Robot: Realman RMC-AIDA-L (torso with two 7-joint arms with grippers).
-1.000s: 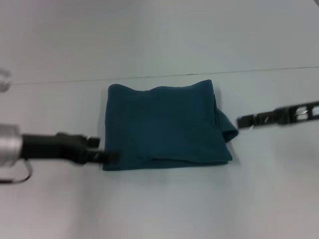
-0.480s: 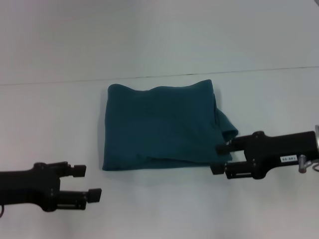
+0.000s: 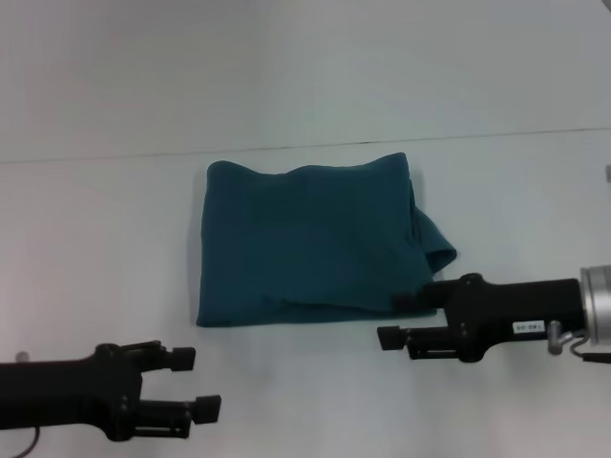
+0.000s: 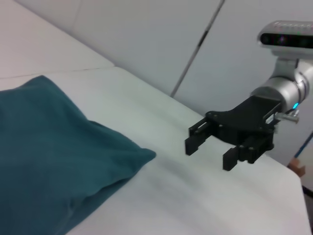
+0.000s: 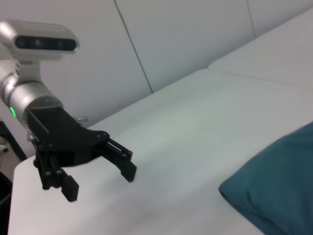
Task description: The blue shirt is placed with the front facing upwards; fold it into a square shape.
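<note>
The blue shirt [image 3: 315,239] lies folded into a rough square in the middle of the white table, plain teal side up, with a loose lobe of cloth bulging at its right edge. My left gripper [image 3: 196,384] hovers open near the table's front left, apart from the shirt. My right gripper [image 3: 393,320] is open with nothing in it, just off the shirt's front right corner. The left wrist view shows the shirt's corner [image 4: 49,161] and the right gripper [image 4: 210,152] beyond it. In the right wrist view the left gripper [image 5: 100,180] appears past the shirt's edge [image 5: 279,200].
The white table [image 3: 305,76] has a thin seam line [image 3: 115,157] running across behind the shirt. Pale wall panels [image 4: 146,34] stand beyond the table in both wrist views.
My left gripper has drawn back from the shirt's front left corner toward the table's near edge. My right gripper has come in leftward to the shirt's front right corner. The shirt has not moved.
</note>
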